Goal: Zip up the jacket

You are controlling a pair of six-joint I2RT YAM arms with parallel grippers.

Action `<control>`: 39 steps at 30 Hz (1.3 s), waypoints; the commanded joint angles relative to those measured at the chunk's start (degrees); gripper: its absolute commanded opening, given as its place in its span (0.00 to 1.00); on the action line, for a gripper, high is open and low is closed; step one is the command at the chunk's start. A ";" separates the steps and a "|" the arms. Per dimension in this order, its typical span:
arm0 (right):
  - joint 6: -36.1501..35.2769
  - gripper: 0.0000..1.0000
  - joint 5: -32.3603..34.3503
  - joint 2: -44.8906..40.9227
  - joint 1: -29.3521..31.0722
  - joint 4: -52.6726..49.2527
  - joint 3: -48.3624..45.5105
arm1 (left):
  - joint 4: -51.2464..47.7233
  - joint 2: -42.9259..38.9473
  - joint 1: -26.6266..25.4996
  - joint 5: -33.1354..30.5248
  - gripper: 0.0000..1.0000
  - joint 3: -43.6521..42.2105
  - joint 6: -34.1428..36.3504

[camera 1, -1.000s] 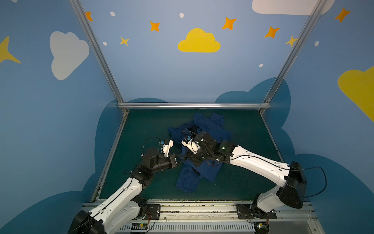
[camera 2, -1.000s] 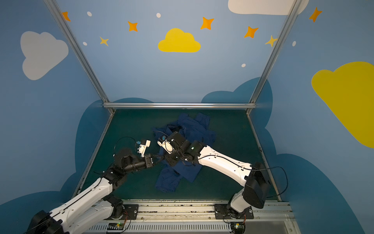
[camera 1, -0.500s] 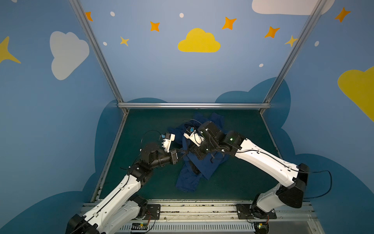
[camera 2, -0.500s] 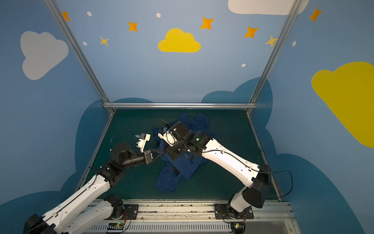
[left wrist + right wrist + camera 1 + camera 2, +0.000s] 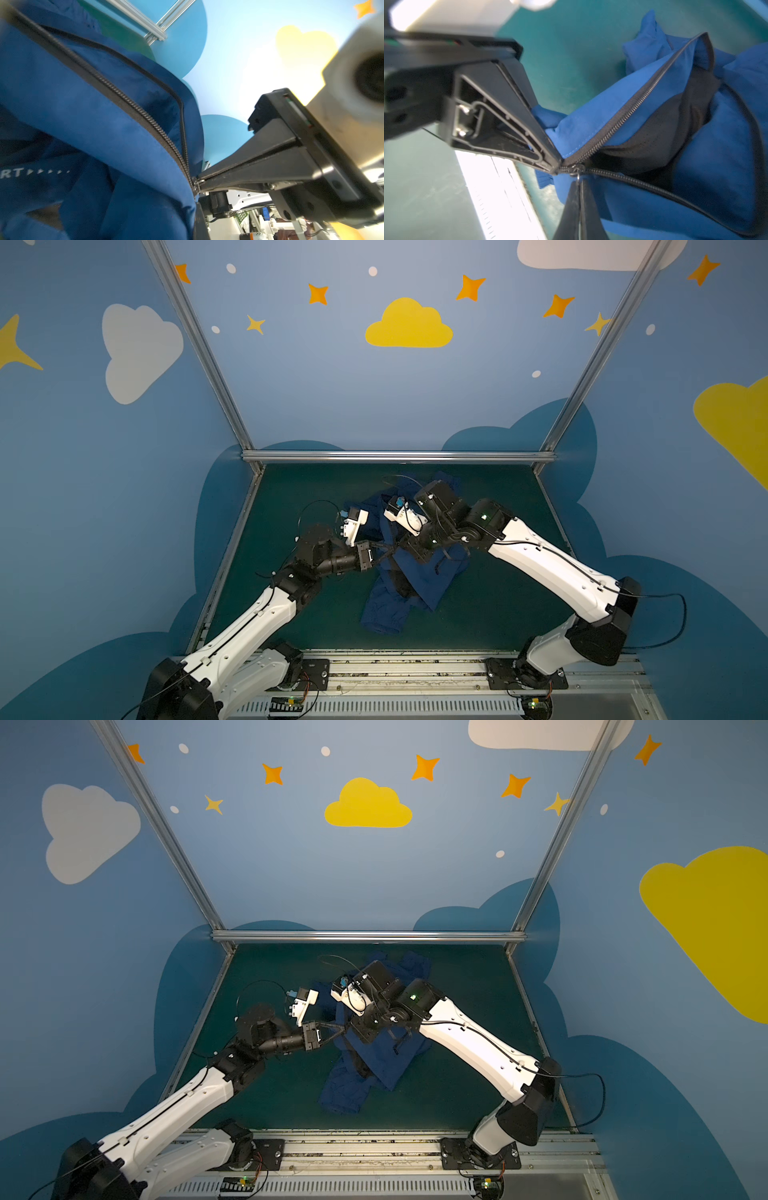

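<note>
The navy jacket lies crumpled mid-table, its front edge lifted between both grippers. My left gripper is shut on the jacket's hem just below the zipper's foot. My right gripper is shut on the small metal pull of the zipper slider. Above the slider the two toothed zipper edges spread apart in a V, and the black lining shows between them. White lettering shows on the chest.
The green table is boxed in by blue walls. An aluminium rail runs along its back, and slanted posts stand at both back corners. The arms' base rail runs along the front edge. Black cables loop over both wrists.
Both grippers have risen and shifted a little toward the back of the table, still shut, drawing the jacket's front edge up with them. The right arm's forearm now stands higher.
</note>
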 commanded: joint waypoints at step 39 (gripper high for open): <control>6.66 0.00 18.69 -6.38 -36.13 10.41 6.78 | -56.24 36.16 39.79 -15.63 0.03 79.59 48.68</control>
